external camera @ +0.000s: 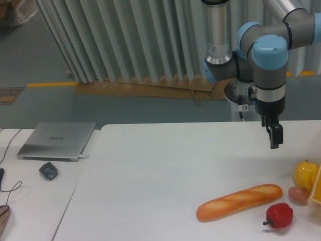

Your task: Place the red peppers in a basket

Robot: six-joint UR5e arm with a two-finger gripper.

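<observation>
The red pepper [279, 215] lies on the white table [165, 170] near the front right, its short dark stem pointing left. It sits just in front of the bread loaf's right end. My gripper [274, 143] hangs well above the table, about 140 px above the pepper and slightly left of it, fingers pointing down with nothing in them. It is seen edge-on, so the gap between the fingers does not show. A yellow-orange rim [317, 190] at the right border may be the basket; most of it is out of view.
A long bread loaf [239, 201] lies at a slant left of the pepper. A yellow pepper [305, 173] and a small pinkish-brown round item [299, 195] sit at the right edge. On the left table are a closed laptop [56, 141] and a dark object [48, 171].
</observation>
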